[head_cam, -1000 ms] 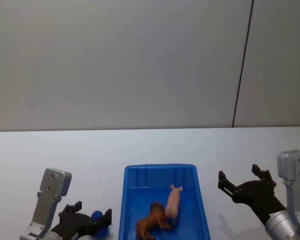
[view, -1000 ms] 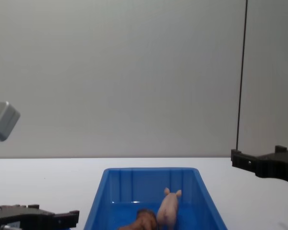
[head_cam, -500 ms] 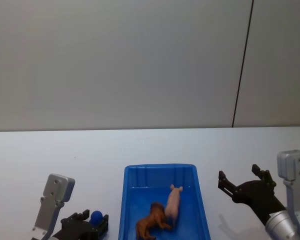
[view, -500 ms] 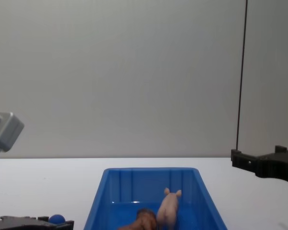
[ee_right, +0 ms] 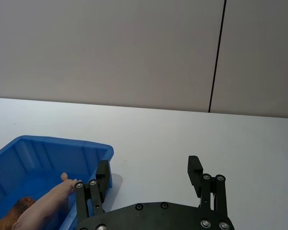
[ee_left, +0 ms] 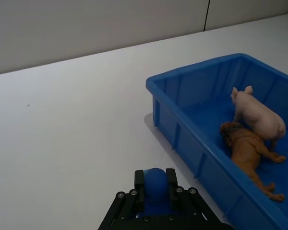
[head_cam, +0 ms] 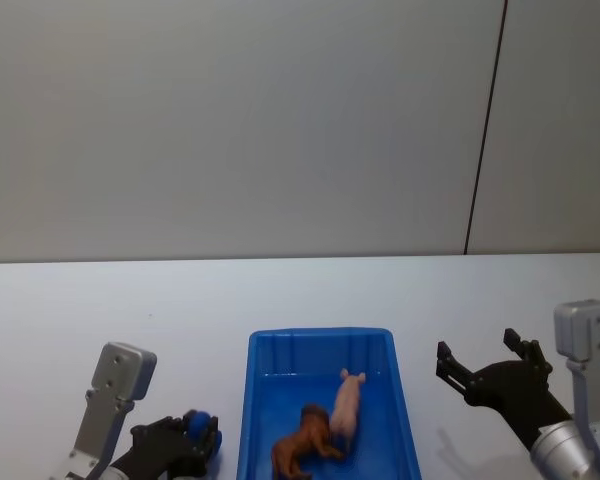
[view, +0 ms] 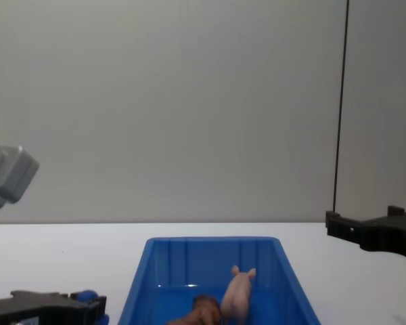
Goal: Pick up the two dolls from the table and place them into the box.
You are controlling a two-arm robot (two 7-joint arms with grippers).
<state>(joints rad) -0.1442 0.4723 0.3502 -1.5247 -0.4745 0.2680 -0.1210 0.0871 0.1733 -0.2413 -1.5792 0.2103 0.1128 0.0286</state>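
Two toy animals are already found inside the box (head_cam: 325,345): the pig (head_cam: 346,407) stands next to the lion (head_cam: 302,442), touching it, toward the near half of the bin floor. Task judged as still under way, since a blue object is only now being picked up from the tabletop (head_cam: 180,300).

The left end effector (ee_left: 156,191) is clenched on a small blue round-topped object (ee_left: 156,184), held low, just left of the box's outer wall. Why this object is gripped cannot be told.

The right end effector (ee_right: 149,177) is released, fingers spread apart and nothing between them, hovering right of the box, probably parked clear after a drop.

Hidden or cut off: the near end of the box and the lion's hind part are cropped at the head view's lower edge. In the chest view the lion is largely cut off. How the blue object is shaped below the fingers cannot be made out.
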